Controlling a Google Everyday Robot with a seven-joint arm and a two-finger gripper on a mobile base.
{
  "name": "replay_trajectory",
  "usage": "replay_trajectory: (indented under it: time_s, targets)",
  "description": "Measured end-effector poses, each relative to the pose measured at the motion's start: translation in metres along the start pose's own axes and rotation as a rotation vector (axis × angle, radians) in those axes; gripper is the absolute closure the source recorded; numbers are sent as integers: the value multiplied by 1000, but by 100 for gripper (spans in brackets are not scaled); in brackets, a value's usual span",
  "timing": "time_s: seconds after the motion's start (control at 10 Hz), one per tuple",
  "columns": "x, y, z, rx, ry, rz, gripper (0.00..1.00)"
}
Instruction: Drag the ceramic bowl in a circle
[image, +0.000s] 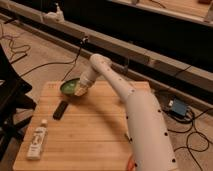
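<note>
Near the far left corner of the light wooden table (95, 137), up above the top, is the shallow round shiny green ceramic bowl (69, 88), dark at the rim and pale inside. Down at the bowl's right side is the pale two-finger gripper (82, 90) of the big white robot arm (135, 110). Its fingers are squeezed close together, right at the bowl's edge (I cannot tell if they pinch the rim or only touch it). The arm reaches from the near right corner across the table top to the bowl. Just in front of the bowl, a little apart from it, lies a small flat black bar (60, 110). Closer to the front left corner lies a long white tube (36, 143), well apart from the bowl. On the floor to the right of the table sits a small blue box (177, 106).
</note>
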Motion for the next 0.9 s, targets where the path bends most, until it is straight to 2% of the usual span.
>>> replay_trajectory:
  time_s: [0.3, 0.4, 0.5, 0.6, 0.9]
  targets:
    - [-23, 5, 39, -77, -32, -57, 90]
    - [-26, 10, 45, -100, -33, -68, 90]
    - [-25, 13, 45, -105, -32, -69, 90]
    - [-17, 18, 37, -103, -19, -58, 90]
    - [10, 19, -3, -32, 36, 10, 90]
